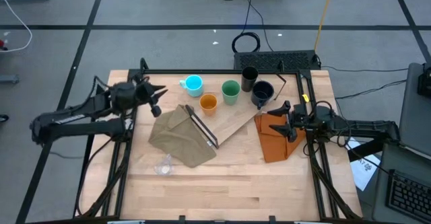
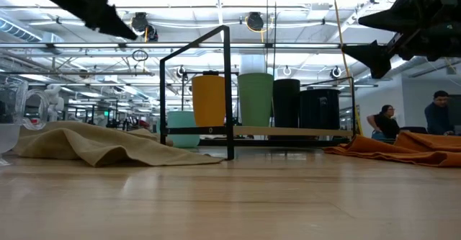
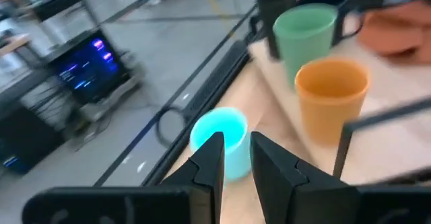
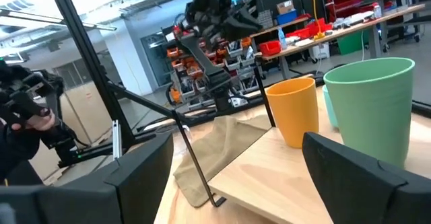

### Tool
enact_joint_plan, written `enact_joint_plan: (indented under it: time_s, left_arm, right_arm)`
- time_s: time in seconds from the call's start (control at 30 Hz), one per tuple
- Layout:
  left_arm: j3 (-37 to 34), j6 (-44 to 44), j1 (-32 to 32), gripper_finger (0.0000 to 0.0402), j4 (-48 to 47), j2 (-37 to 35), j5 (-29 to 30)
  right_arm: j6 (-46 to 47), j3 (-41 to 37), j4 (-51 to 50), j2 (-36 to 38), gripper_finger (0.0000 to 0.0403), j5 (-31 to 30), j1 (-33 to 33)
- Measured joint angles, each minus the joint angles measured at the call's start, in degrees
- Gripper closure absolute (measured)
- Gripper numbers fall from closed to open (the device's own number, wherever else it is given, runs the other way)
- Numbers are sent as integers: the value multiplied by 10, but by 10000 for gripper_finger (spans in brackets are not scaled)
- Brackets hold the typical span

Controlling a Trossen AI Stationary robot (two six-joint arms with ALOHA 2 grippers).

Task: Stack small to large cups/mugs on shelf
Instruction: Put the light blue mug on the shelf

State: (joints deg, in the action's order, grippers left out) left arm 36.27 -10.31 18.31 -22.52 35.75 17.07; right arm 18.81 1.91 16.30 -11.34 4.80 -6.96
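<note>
The pale plywood shelf (image 1: 232,120) lies slantwise across the middle of the table (image 1: 222,183), its thin black frame (image 1: 204,128) standing up at the near end. Along its far edge stand the orange cup (image 1: 208,103), the green cup (image 1: 230,92), the black tumbler (image 1: 249,78) and the dark navy mug (image 1: 262,93), close together in a loose row; whether anything is inside them I cannot tell. The cyan mug (image 1: 193,84) sits on the bare table just off the shelf's far left corner, handle pointing left. A rumpled olive-tan cloth (image 1: 180,135) lies on the table beside the shelf's near left end, and the tiny clear cup (image 1: 163,165) lies beside its near edge. An orange folded cloth (image 1: 276,136) lies bunched at the shelf's right end.

The left gripper (image 1: 156,97) hangs in the air just left of the cyan mug, its fingers (image 3: 210,167) drawn to a narrow gap with nothing between them. The right gripper (image 1: 281,120) hovers over the orange cloth, jaws spread wide and empty, facing the green and orange cups. Two people sit far back in the room
</note>
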Motion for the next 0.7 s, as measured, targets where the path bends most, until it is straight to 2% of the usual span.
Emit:
enact_joint_plan:
  time_s: [0.27,0.53,0.7]
  left_arm:
    - [1,-47,151,327,122,136,-234]
    - [46,-108,220,327,104,262,-332]
    - [107,-117,230,310,72,299,-354]
  right_arm:
    - [1,0,-9,-3,80,0,0]
    - [1,0,-18,-3,80,3,0]
    - [0,0,-17,-3,80,29,0]
